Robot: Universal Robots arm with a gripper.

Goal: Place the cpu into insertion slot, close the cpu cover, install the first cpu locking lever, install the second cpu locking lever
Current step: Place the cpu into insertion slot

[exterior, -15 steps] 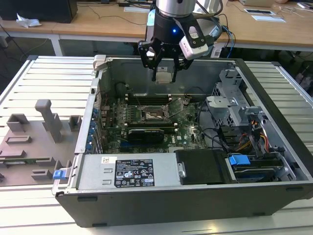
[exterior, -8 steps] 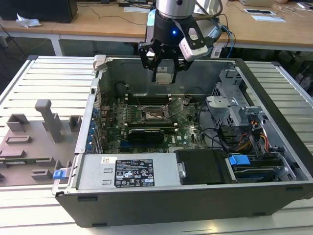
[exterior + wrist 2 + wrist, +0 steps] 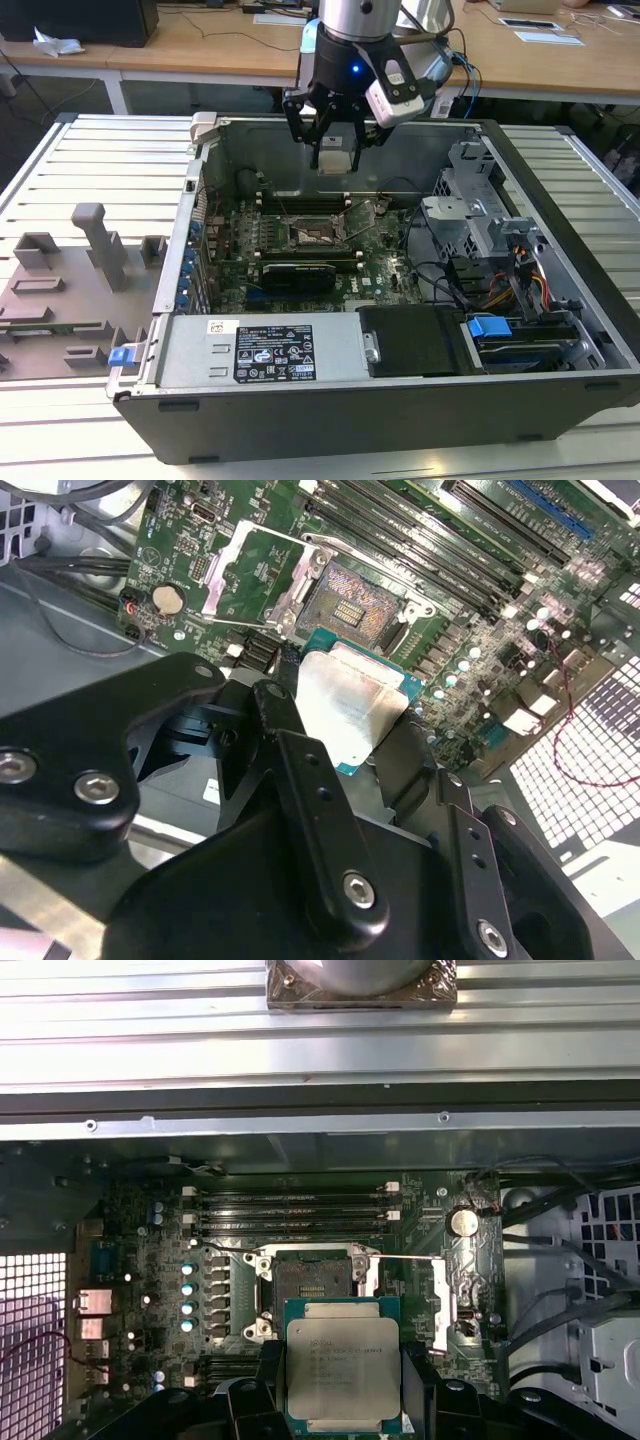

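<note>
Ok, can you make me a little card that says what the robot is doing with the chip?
end effector: shut on the cpu
cpu: held in the air above the board, not in the slot
slot: uncovered, nothing in it
cover: flipped open beside the slot
case: open on top, board showing inside

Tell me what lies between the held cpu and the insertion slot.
Nothing: in both wrist views only bare air separates the cpu, gripped by the claw, from the open insertion slot; the cpu cover stands swung aside.
</note>
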